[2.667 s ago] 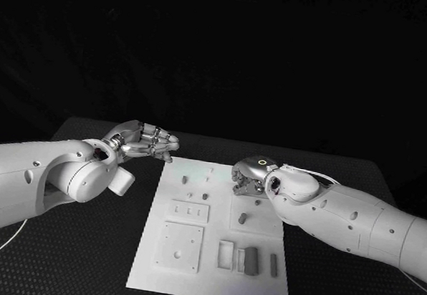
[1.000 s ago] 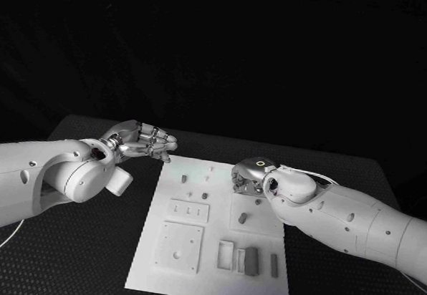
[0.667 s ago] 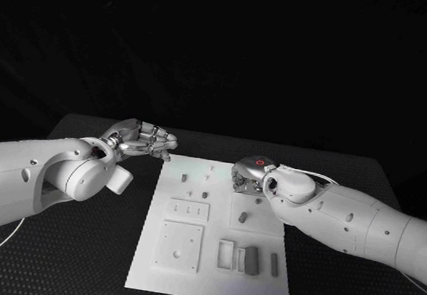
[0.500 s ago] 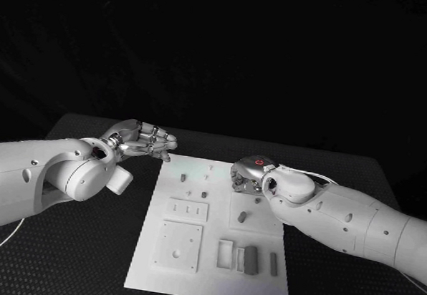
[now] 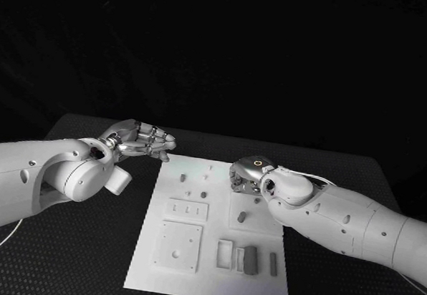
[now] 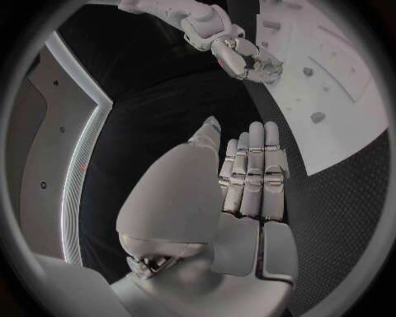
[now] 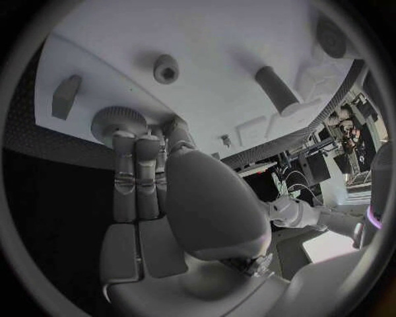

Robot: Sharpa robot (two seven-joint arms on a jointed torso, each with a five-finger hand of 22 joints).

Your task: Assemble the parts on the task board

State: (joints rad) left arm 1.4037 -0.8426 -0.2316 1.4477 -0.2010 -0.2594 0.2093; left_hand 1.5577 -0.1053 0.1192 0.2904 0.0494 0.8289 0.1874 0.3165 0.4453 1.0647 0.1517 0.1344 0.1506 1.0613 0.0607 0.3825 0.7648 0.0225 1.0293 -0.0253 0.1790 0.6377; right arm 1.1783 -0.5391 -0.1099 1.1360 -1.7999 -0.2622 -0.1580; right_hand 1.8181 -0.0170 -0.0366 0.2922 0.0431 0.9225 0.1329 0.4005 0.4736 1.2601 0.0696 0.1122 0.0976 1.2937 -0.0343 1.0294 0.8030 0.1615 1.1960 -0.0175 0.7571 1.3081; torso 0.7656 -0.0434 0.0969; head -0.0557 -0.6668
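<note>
The white task board (image 5: 210, 271) lies in the middle of the black table. My right hand (image 5: 244, 178) is down on its far right part. In the right wrist view its fingertips (image 7: 125, 142) and thumb pinch a round toothed part (image 7: 114, 121) that sits on the board (image 7: 206, 39). A small peg (image 7: 66, 96), a round piece with a hole (image 7: 167, 68) and a dark cylinder (image 7: 276, 89) lie close by. My left hand (image 5: 141, 140) hovers beside the board's far left corner, fingers curled in with nothing seen in them; it is also in the left wrist view (image 6: 247, 178).
Several small grey parts stand on the board: pegs (image 5: 185, 178) at the far end, a short cylinder (image 5: 241, 217) mid-right, a dark bar (image 5: 252, 260) in a slot near the front. Raised white plates (image 5: 180, 246) take up the board's left half. Black table (image 5: 77, 247) surrounds it.
My right hand has edged slightly left on the board, still on the toothed part. My left hand has stayed almost still.
</note>
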